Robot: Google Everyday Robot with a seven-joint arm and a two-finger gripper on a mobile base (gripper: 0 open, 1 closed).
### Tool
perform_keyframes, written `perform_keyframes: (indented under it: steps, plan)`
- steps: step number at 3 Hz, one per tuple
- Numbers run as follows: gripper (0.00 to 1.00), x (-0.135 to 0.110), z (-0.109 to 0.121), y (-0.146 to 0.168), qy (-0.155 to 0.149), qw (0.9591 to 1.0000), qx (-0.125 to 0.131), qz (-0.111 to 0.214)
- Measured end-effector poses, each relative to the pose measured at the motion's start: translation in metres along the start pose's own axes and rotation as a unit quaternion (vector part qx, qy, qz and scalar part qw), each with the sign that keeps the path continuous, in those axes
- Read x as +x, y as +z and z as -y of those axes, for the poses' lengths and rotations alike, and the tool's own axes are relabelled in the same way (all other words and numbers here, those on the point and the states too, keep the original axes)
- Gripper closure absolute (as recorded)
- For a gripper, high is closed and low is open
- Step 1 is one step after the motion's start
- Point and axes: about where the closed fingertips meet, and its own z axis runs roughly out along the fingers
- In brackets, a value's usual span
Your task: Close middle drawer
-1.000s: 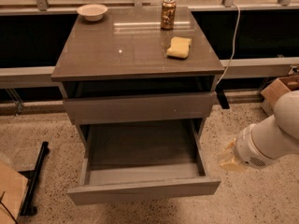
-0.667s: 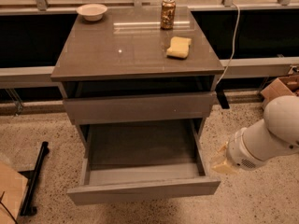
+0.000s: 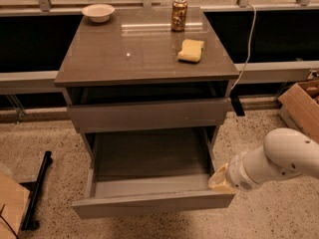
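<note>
One drawer, the middle drawer (image 3: 149, 204), stands pulled far out at lower centre of the frame; the robot's pincer (image 3: 221, 181) sits at its right front corner, whether open or closed cannot be told.

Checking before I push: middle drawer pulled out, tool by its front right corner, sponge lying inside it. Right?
No. The camera view shows the sponge on the cabinet top, not in the middle drawer. The drawer is pulled out, with the tool by its front right corner.
</note>
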Motion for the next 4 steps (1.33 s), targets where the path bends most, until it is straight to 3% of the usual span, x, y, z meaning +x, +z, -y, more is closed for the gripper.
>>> perform_keyframes:
  steps: [1,2,3,4]
  plan:
    - [1.00,0.013,0.009,0.043,0.011,0.9993,-0.009,0.034]
    - [1.00,0.019,0.006,0.057,0.017,0.9990,-0.020,0.037]
    - [1.00,0.021,0.002,0.067,0.015,0.9991,-0.032,0.023]
    - [1.00,0.034,-0.005,0.098,0.029,0.9982,-0.051,0.010]
